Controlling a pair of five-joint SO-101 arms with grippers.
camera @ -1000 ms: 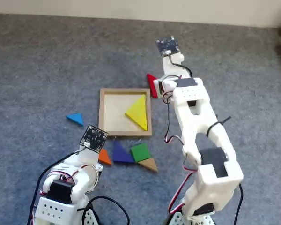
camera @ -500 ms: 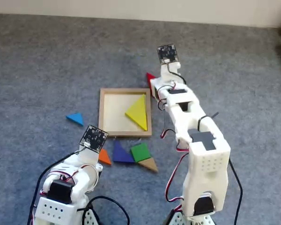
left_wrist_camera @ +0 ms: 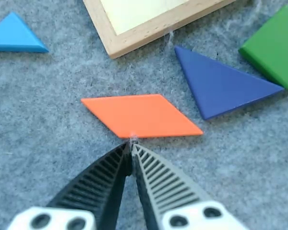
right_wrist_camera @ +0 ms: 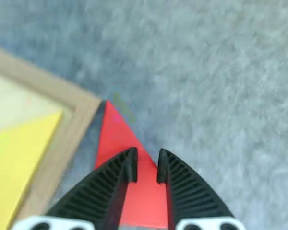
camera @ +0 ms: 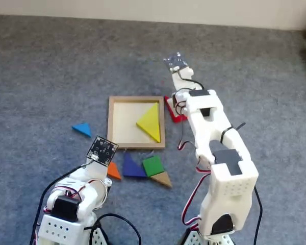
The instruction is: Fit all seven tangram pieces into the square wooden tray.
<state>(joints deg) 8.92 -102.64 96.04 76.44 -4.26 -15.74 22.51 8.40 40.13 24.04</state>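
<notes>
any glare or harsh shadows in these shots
High view: soft, even light, the tray bright inside but not blown out; left wrist view: no glare on the orange piece; right wrist view: none on the red triangle either.

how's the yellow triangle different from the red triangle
The yellow triangle lies inside the wooden tray; the red triangle lies outside it on the carpet, just beyond the rim. The yellow triangle has nothing over it; the red triangle sits partly under the right gripper. They also differ in colour. Both are triangular pieces lying flat.
</notes>
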